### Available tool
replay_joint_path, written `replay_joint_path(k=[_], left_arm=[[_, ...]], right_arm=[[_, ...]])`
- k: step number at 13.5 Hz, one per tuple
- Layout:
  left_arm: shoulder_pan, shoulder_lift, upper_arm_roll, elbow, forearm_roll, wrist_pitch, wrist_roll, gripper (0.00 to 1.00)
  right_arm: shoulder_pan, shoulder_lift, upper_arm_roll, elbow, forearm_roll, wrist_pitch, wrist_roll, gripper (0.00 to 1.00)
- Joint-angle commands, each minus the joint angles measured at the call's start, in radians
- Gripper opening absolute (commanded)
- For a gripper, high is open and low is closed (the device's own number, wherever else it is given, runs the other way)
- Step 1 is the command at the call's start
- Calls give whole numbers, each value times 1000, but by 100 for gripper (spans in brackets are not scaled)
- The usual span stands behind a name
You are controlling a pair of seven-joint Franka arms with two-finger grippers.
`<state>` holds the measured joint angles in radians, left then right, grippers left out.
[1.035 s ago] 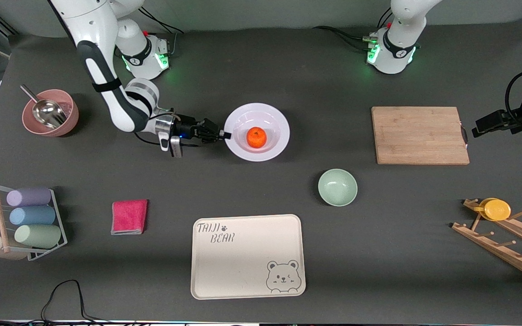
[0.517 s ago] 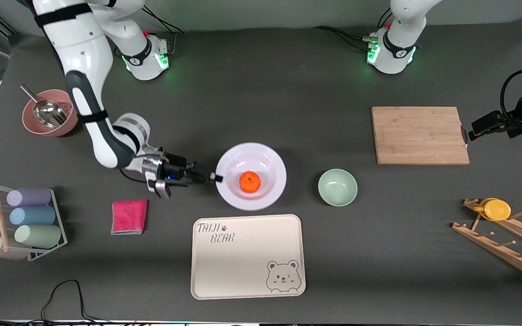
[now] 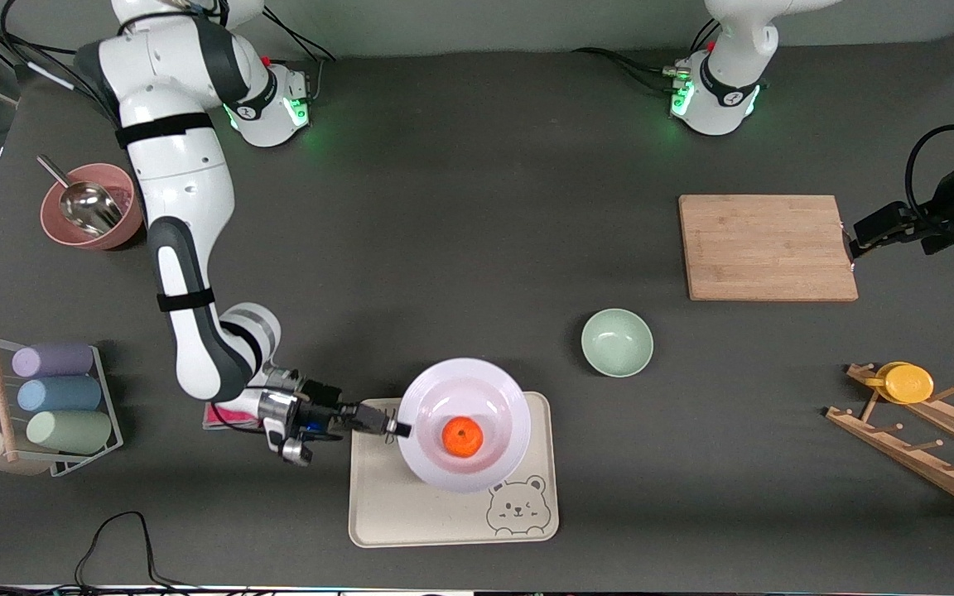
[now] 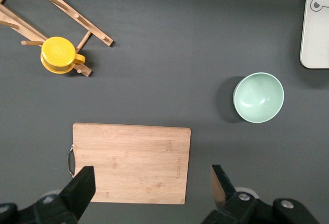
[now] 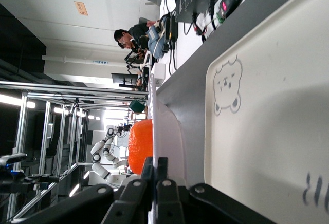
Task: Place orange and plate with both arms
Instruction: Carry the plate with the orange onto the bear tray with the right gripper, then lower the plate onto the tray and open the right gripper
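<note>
The glossy white plate carries the small orange in its well and hangs over the cream bear tray. My right gripper is shut on the plate's rim at the side toward the right arm's end. In the right wrist view the rim runs between the fingers, with the orange on the plate and the tray beneath. My left gripper is open and empty in the air over the handle end of the wooden cutting board. The left wrist view shows its fingertips wide apart above the board.
A mint-green bowl stands between the tray and the board. A pink cloth lies under the right wrist. A pink bowl with a metal scoop, a rack of pastel cups and a wooden rack with a yellow cup sit at the table's ends.
My right gripper has carried the plate with the orange toward the front camera, from the table's middle to over the bear tray. My left gripper has drifted slightly toward the cutting board.
</note>
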<state>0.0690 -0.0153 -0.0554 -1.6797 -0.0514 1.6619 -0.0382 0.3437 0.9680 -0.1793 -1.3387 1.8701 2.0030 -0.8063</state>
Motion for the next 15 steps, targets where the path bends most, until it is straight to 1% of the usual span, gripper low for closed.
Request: replay_joint_path(k=[1,4,9,13,15], left_arm=[[-69,-20,58,-20,15,16,-2,100],[-63,-20,57,-20,15,12,-2,100],[-69,-22,54,-20,13,0,-12,100],[-67,-20,54,-20,13,7,-14,100],[-71,-22,54,-18,13,6,-14,100]], right_arm=[[-2,121,-19,216,-19,16,102,0],[1,147,-16,223,-16,62,92,0],[11,196,-12,214,-19,71,84,0],[12,201,-14,207,-29,71,96,0],[14,204,-14,202,-58,72,98,0]])
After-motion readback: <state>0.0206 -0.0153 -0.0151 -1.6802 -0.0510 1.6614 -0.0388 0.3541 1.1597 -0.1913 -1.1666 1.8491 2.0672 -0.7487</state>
